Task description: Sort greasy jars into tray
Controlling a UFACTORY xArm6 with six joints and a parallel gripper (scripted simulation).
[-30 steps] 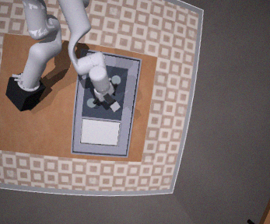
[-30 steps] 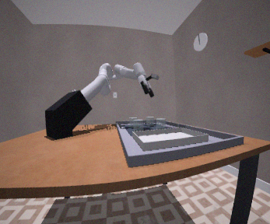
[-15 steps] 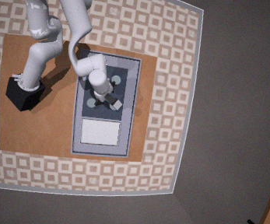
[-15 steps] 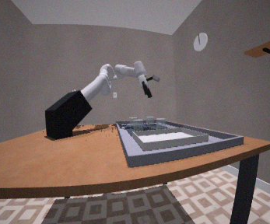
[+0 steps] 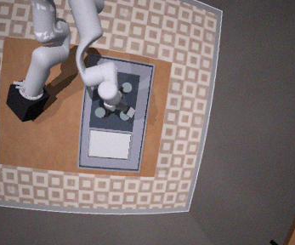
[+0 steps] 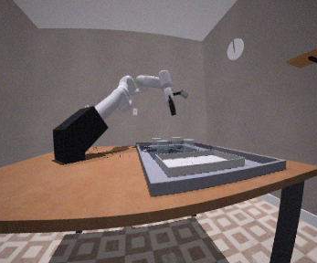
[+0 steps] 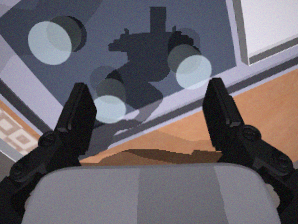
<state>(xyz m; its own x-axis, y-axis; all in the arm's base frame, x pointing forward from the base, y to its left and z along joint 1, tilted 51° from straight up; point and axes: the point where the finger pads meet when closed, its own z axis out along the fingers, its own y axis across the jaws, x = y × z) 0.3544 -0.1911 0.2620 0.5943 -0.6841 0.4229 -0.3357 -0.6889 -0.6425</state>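
Four glass jars stand mouth down on the dark drying mat. In the overhead view I see one jar (image 5: 127,88) at the mat's far right and one (image 5: 100,112) each at its near left and near right; the arm hides the other. My gripper (image 6: 176,100) is open and empty, well above the mat, also seen in the wrist view (image 7: 149,112). The white tray (image 5: 110,145) lies beside the mat.
The mat and tray sit on a grey steel top (image 6: 211,171) with a raised rim, on a wooden table (image 6: 74,183). The arm's black base (image 5: 25,101) stands to the left. The tray (image 7: 273,3) holds nothing.
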